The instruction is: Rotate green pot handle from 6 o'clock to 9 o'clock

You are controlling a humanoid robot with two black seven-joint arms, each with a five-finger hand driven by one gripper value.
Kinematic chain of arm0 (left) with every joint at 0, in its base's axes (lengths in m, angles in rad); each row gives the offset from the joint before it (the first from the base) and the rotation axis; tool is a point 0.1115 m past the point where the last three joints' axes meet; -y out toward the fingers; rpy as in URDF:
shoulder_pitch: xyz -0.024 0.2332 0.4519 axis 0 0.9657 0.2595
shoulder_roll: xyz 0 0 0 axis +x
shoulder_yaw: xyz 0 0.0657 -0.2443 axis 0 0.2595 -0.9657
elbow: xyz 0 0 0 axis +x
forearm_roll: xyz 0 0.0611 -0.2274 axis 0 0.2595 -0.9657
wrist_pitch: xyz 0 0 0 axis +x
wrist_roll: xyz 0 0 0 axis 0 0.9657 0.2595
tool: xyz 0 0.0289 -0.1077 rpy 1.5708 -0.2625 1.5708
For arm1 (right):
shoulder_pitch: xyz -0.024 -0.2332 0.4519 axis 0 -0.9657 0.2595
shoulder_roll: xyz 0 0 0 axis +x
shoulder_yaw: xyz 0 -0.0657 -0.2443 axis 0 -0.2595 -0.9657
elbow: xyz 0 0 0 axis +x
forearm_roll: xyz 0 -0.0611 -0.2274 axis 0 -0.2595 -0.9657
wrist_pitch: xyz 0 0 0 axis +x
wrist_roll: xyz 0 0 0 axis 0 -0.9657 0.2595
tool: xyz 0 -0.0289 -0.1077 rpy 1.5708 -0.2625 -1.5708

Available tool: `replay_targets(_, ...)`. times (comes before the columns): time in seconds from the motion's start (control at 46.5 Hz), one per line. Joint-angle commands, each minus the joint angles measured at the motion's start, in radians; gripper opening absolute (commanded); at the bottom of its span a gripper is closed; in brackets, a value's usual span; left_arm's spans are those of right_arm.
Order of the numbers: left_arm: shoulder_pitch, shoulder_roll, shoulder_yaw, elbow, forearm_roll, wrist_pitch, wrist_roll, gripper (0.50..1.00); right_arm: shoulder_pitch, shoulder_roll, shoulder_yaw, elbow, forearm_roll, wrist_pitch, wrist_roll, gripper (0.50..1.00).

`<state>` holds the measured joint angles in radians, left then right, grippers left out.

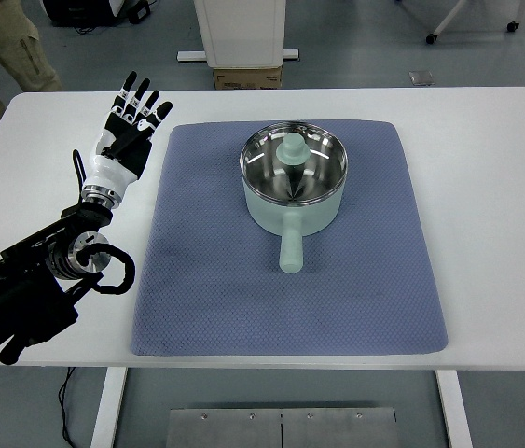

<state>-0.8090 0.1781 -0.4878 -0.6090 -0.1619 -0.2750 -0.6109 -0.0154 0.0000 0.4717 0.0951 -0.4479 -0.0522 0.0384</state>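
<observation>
Sitting on a blue quilted cloth mat (pixel 290 308): pale green metal pot (pixel 294 179), handle (pixel 291 247) pointing toward the near edge. Left hand (pixel 130 126) hovering beside the mat, fingers spread, holding nothing. White tabletop (pixel 486 187) underneath; grey floor beyond.

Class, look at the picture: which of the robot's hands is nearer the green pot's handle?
Left. The left hand hovers open over the table, left of the mat and the green pot's handle. The right hand is out of view.

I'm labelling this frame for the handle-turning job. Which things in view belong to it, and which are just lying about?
Belongs to the job: green pot, its handle pointing toward the robot, left hand open above the table.

Just lying about: blue mat, white table, cardboard box.
</observation>
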Motion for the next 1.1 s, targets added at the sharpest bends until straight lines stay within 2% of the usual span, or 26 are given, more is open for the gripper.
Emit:
replay_targets(0.0,0.001,0.0,0.0,0.0,0.001,-0.001,0.0,1.0,0.0,0.0,0.001,0.0,0.0,0.0,0.0,1.0)
replay_targets(0.947,-0.007,-0.005,-0.002,0.0,0.108,-0.001,0.0,1.0,0.0,0.0,0.001,0.0,0.0,0.0,0.0,1.0)
replay_targets(1.076,-0.006,-0.005,-0.002,-0.002,0.105,-0.038,0.0,1.0,0.0,0.0,0.001,0.0,0.0,0.0,0.0,1.0)
